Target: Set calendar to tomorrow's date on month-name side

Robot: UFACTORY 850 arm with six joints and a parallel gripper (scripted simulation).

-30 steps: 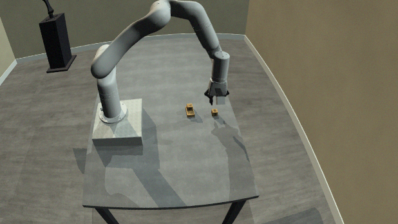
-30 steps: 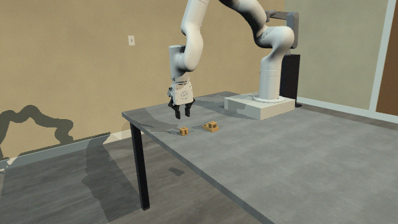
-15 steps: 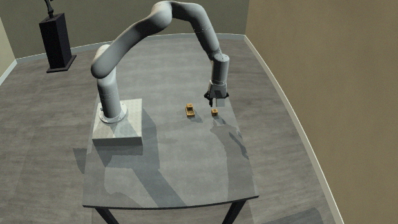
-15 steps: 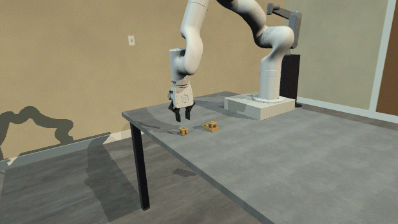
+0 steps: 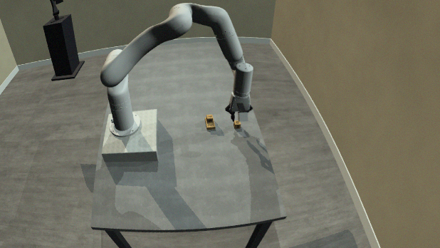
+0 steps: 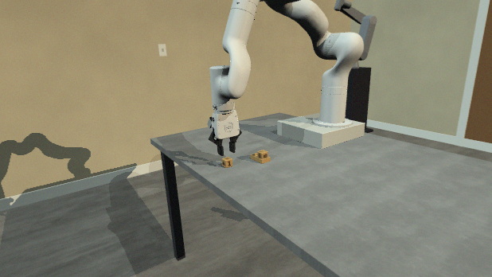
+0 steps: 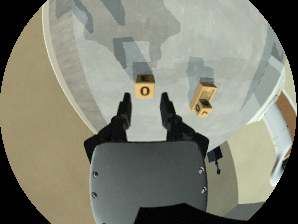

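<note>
Where the grey table (image 5: 185,199) fills mid-frame, a small tan tray (image 5: 210,122) holds one cube (image 6: 263,154), while a second cube (image 6: 227,161) stands apart on the bare tabletop to its right in the top view, showing a 1 on one side and a 0 on top. Gripper (image 6: 225,151): half-open, grasping nothing, hanging above the loose cube. Room: tan walls, grey plank floor, dark pedestal (image 5: 61,46) at upper left.

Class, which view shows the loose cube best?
The wrist view: the cube sits just ahead of the open tool, its top digit 0 readable. The exterior view shows a small side face with a 1; the top view, an orange speck.
</note>
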